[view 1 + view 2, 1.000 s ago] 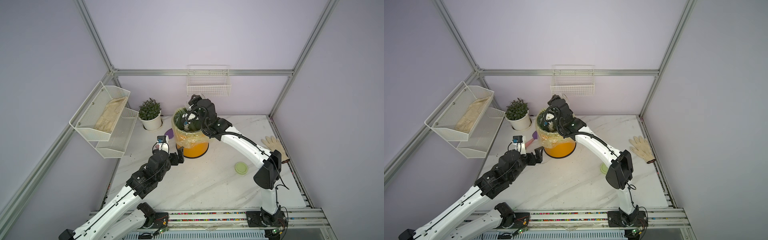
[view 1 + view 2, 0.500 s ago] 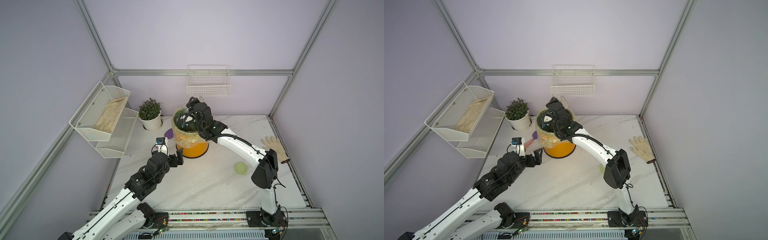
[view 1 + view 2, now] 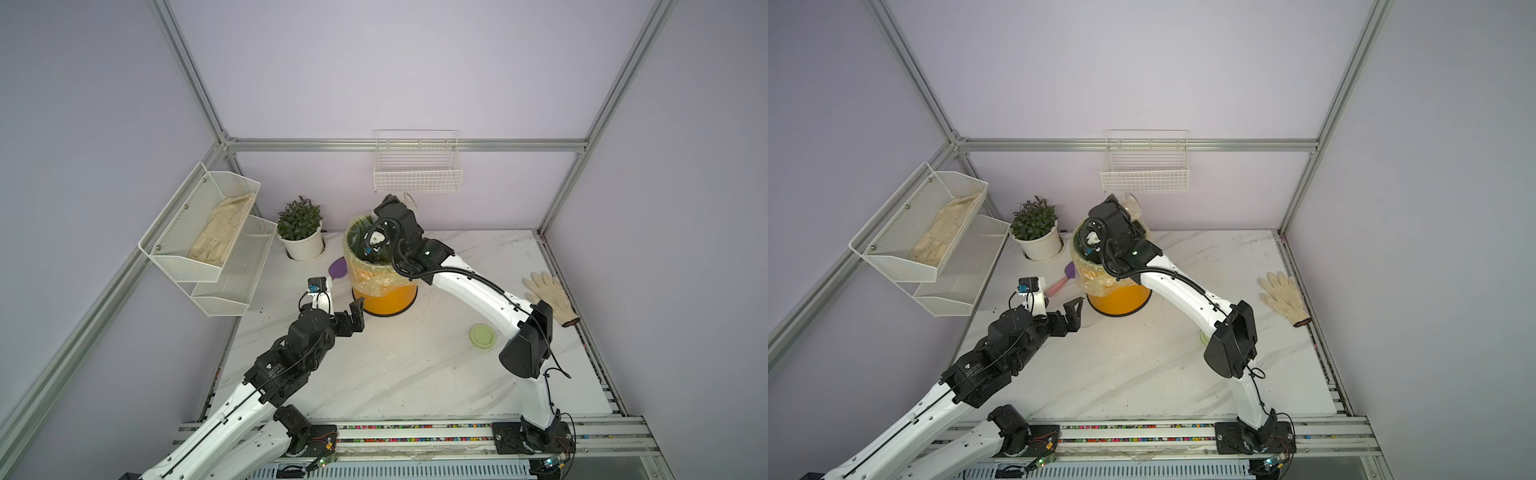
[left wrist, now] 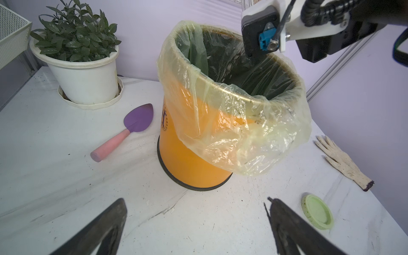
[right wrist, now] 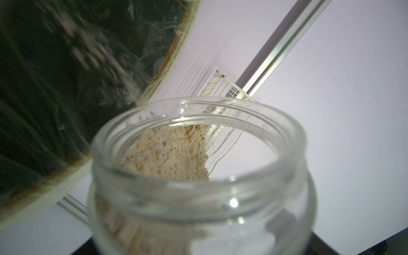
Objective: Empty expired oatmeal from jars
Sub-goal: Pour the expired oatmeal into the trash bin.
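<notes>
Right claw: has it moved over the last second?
Yes, slightly. The right claw, gripping the jar, has shifted over the orange bin toward the plant pot.

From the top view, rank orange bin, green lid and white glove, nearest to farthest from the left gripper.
1. Orange bin, just beside the left gripper.
2. Green lid, on the table by the right arm.
3. White glove, far right edge.
</notes>
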`<state>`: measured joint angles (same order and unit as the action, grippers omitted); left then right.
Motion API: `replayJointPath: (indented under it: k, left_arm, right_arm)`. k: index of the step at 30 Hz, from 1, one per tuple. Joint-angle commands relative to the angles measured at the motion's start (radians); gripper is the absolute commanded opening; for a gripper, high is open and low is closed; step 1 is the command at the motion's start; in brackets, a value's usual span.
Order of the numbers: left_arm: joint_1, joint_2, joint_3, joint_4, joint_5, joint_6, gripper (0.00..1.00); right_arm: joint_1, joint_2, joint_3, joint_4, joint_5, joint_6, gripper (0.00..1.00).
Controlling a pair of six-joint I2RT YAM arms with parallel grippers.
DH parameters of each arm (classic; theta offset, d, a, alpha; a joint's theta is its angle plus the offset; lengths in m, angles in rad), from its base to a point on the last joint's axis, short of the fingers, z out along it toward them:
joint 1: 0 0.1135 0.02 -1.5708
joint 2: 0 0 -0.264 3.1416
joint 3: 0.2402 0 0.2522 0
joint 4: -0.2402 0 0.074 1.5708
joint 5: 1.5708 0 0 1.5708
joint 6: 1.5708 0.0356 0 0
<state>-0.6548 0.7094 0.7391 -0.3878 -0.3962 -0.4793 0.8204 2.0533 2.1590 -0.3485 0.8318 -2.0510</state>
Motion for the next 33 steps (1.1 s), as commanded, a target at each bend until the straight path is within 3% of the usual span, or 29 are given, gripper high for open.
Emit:
replayJointPath:
  k: [1,4,17,28,33]
  left_arm:
    - [0.006,-0.029,-0.030,0.003,-0.001,-0.002,1.00]
    - [0.006,-0.039,-0.036,0.007,-0.007,0.001,1.00]
    - [0.006,-0.090,-0.067,0.005,-0.011,-0.014,1.00]
    - [0.006,-0.113,-0.101,-0.006,-0.024,-0.013,1.00]
    - [0.006,-0.104,-0.101,0.007,-0.021,-0.019,1.00]
  right_arm:
    - [0.006,0.006,0.096,-0.106,0.127,-0.559,0.05]
    - [0.006,0.046,0.154,-0.213,0.227,-0.555,0.04]
    - [0.021,0.267,0.386,-0.272,0.459,-0.557,0.04]
    - [0.017,0.268,0.456,-0.294,0.454,-0.559,0.04]
    - [0.016,0.223,0.352,-0.227,0.463,-0.557,0.04]
